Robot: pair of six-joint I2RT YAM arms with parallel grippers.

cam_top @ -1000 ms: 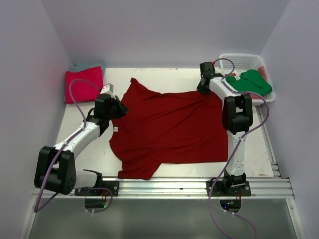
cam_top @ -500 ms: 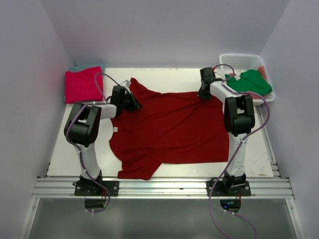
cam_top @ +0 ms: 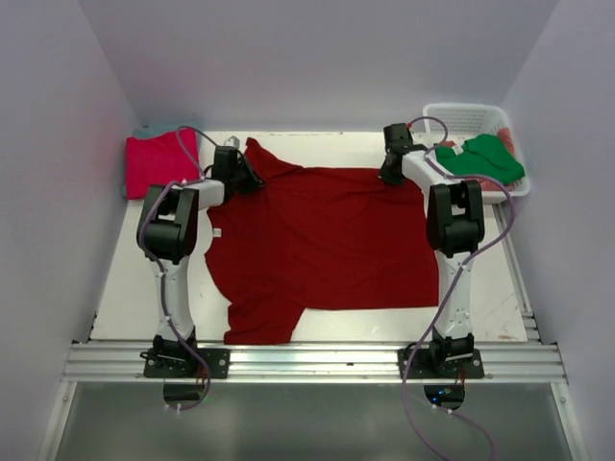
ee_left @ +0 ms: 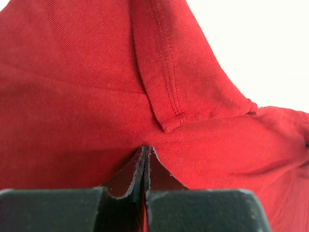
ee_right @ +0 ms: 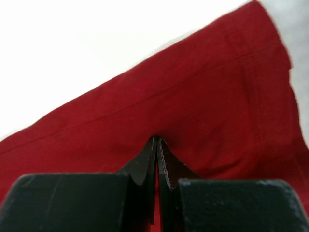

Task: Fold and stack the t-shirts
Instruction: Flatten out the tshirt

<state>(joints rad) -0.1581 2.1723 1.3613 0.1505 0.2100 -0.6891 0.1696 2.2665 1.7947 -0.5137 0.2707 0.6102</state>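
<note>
Spread flat on the bench (cam_top: pixel 317 146), just left of the white basket (cam_top: pixel 469 111): dark red t-shirt (cam_top: pixel 322 240). Pinched tight on its far corner away from the basket: left tool (cam_top: pixel 256 181). Pinched tight on its far corner nearest the basket: right tool (cam_top: pixel 388 177). Lying inside the basket: green t-shirt (cam_top: pixel 480 158). Folded, well left of the basket: magenta-pink t-shirt (cam_top: pixel 154 163).

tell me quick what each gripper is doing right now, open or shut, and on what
Left gripper: shut, pinching the dark red t-shirt.
Right gripper: shut, pinching the dark red t-shirt at its edge.
</note>
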